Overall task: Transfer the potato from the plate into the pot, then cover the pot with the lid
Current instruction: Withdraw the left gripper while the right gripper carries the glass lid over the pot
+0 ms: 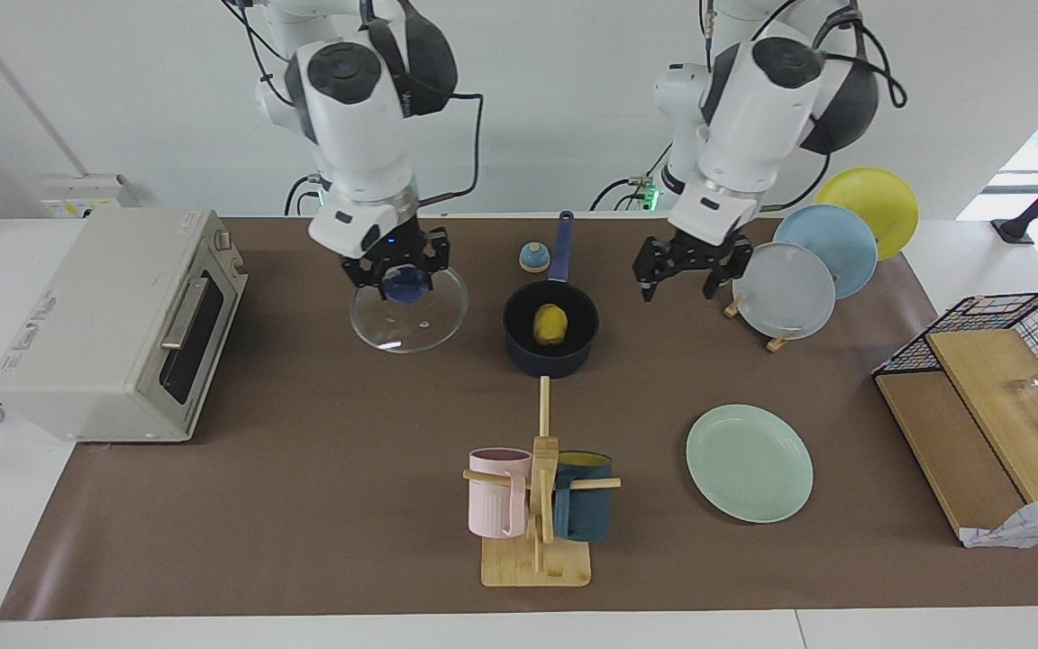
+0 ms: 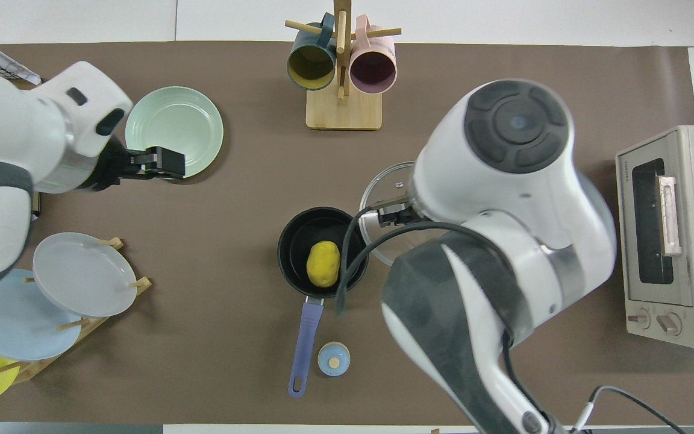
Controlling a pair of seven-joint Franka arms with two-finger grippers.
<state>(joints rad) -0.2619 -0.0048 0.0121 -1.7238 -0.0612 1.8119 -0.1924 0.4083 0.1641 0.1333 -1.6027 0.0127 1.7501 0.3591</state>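
Observation:
The yellow potato [image 1: 550, 324] lies inside the dark navy pot [image 1: 519, 347] in the middle of the table, also seen in the overhead view [image 2: 323, 263]. The pot's blue handle [image 2: 305, 340] points toward the robots. The mint-green plate [image 1: 749, 461] lies bare, farther from the robots. The glass lid [image 1: 408, 324] is held up off the table beside the pot, toward the right arm's end. My right gripper [image 1: 405, 281] holds the lid up by its blue knob, shut on it. My left gripper [image 1: 688, 266] is open and empty, raised near the mint-green plate.
A small blue-and-tan bell [image 1: 533, 258] stands beside the pot's handle. A mug tree [image 1: 537, 505] with pink and teal mugs stands farther out. A toaster oven [image 1: 122, 324] is at the right arm's end. A plate rack [image 1: 789, 288] and wire basket [image 1: 987, 361] are at the left arm's end.

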